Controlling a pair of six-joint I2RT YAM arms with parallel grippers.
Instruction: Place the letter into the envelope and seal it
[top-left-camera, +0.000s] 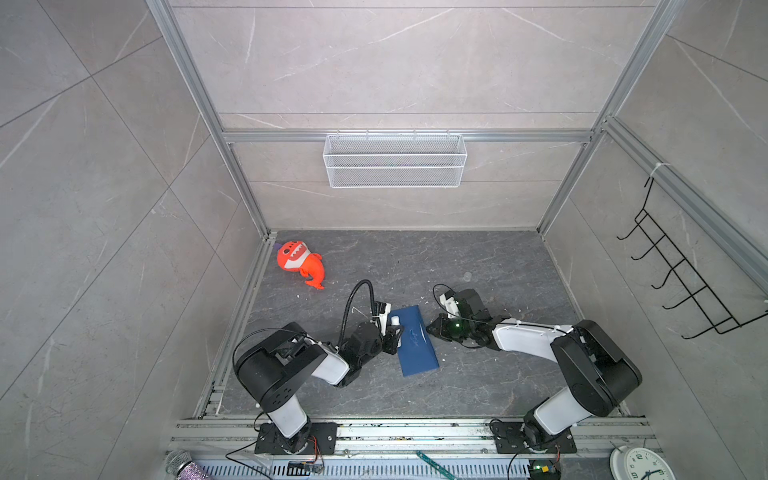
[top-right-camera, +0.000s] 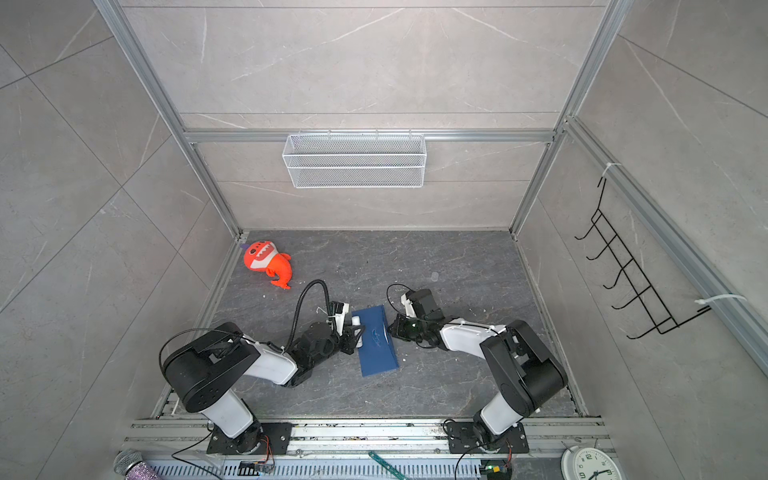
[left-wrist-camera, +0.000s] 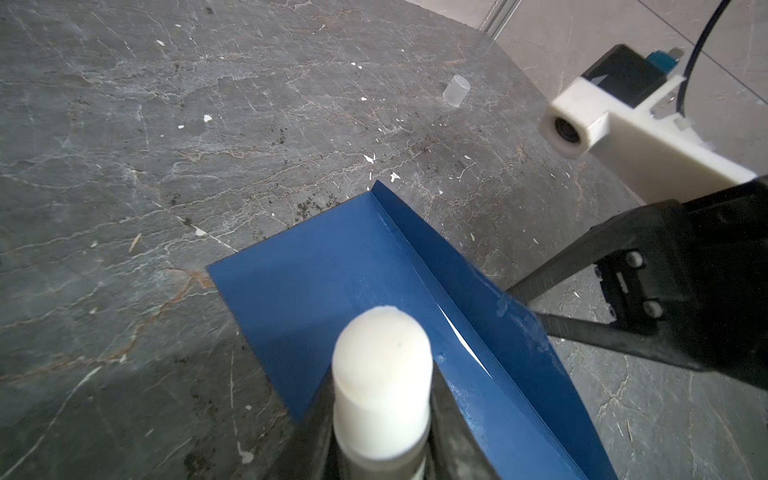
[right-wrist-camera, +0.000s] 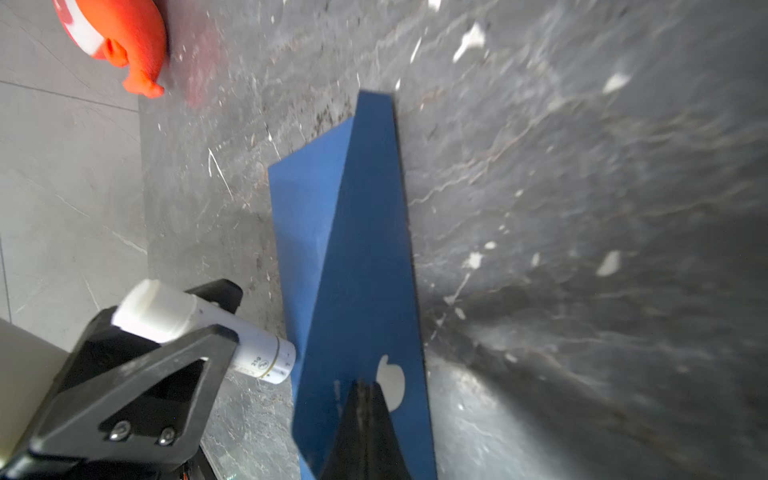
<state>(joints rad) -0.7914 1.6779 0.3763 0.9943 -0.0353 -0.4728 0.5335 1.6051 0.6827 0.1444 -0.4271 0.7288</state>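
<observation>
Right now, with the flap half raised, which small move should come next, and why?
Likely the right tool should push the flap down onto the envelope. Its jaws are shut, its tip seems to rest against the flap's outer face beside the pale mark, and pale smears on the inner face look like glue. The left tool holds the glue stick.

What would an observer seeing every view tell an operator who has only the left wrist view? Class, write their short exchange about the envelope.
Operator: Is the right gripper really pinching the flap?
Observer: No. The right wrist view shows the right gripper shut against the raised flap of the envelope, beside its pale mark.
Operator: I only see the glue stick's tip. Where is its other end?
Observer: The left gripper clamps the glue stick across its body, and the printed base end sits next to the envelope's edge.
</observation>
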